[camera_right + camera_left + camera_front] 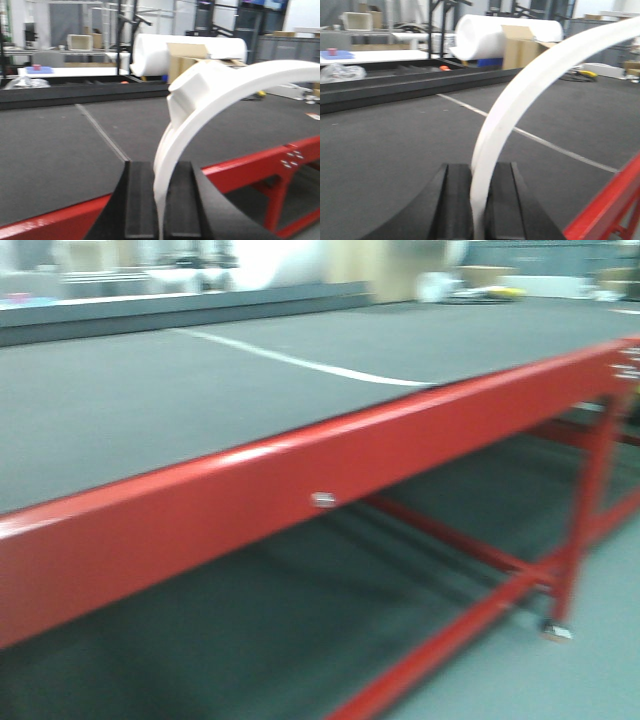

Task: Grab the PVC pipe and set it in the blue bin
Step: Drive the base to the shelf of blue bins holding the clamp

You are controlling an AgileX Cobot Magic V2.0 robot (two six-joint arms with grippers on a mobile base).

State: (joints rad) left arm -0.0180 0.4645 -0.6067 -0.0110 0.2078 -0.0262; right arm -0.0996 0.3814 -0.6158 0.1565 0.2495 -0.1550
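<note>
My left gripper (479, 197) and right gripper (159, 197) each clench curved PVC pipe (520, 92). I should grip firmly and carry level. The blue bin is not in sight.

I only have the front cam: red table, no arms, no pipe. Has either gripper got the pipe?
Observer: Yes. On the left wrist cam, the left gripper is shut on a curved white pipe.
Operator: And the right?
Observer: The right gripper is shut on a white arc with a blocky fitting. I can't tell if it's the same pipe.
Operator: Is the bin in sight?
Observer: No blue bin that I can make out on any cam. Both wrist cams look across the table, with the white curves raised above it.
</note>
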